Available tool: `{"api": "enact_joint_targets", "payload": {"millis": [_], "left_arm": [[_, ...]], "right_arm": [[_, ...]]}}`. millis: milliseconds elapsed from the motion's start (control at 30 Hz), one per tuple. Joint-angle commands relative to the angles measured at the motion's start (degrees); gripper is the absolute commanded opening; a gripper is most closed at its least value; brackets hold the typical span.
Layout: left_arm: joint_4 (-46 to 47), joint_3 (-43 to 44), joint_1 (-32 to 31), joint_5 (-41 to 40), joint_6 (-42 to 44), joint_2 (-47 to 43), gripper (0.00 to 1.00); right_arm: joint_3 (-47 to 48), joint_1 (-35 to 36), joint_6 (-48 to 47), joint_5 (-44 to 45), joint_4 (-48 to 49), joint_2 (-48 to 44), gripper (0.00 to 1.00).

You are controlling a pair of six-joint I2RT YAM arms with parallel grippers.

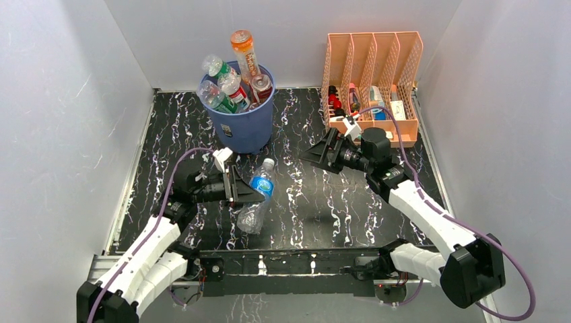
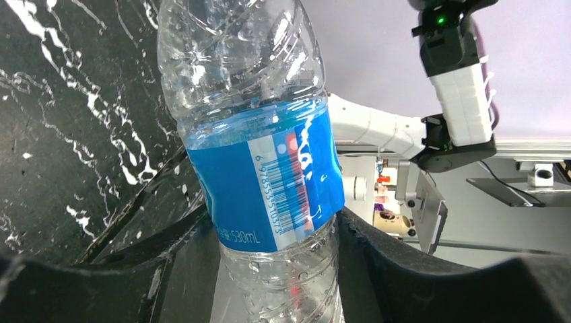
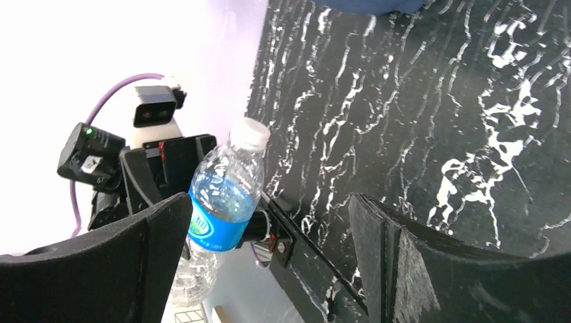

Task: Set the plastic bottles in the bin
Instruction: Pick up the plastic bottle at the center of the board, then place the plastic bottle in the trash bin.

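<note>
My left gripper (image 1: 250, 192) is shut on a clear plastic bottle (image 1: 257, 195) with a blue label and white cap, holding it off the table below and to the right of the bin. The bottle fills the left wrist view (image 2: 262, 168), gripped at its label between both fingers. It also shows in the right wrist view (image 3: 222, 202). The round blue bin (image 1: 242, 118) stands at the back left with several bottles (image 1: 232, 84) sticking out of it. My right gripper (image 1: 322, 151) is open and empty, right of the bin, over the table.
A peach slotted file organizer (image 1: 374, 77) with small bottles and tubes stands at the back right, just behind my right wrist. The black marbled table (image 1: 303, 202) is walled in white on three sides.
</note>
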Motion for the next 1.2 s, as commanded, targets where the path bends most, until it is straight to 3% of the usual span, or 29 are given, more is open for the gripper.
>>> {"api": "enact_joint_targets", "payload": {"millis": [0,233,300,433,600,800,933,1167], "left_arm": [[0.79,6.95,-0.15,-0.72,0.44,2.16,0.52],[-6.73,21.62,-0.15,-11.92,9.92,3.34,0.51],[-12.53,29.98,-0.15,-18.22,17.50,5.40,0.52],[-13.52,40.11,-0.14,-29.94,28.72,10.08,0.55],[-3.08,43.00,-0.14,-42.66,39.82,16.38,0.57],[18.31,38.29,-0.16,-50.88,46.77,22.81,0.57],[27.27,38.59,-0.19,-51.91,49.47,28.71,0.60],[32.70,42.05,-0.28,-51.28,50.67,33.72,0.61]], "right_arm": [[2.37,-0.11,1.24,-3.88,6.41,-3.28,0.98],[4.28,-0.15,-4.00,-1.16,-1.44,-5.82,0.98],[3.10,-0.18,-4.01,-1.23,-1.66,-6.38,0.98],[0.65,-0.22,-3.81,-2.13,-1.12,-7.23,0.98],[-1.95,-0.20,-3.66,-2.63,-1.29,-9.07,0.98],[-3.79,-0.21,-4.01,-3.53,-2.78,-10.94,0.98],[-2.10,-0.28,-8.26,-3.97,-6.21,-11.18,0.98],[-0.83,-0.54,-11.53,-4.60,-8.95,-10.36,0.98]]}}
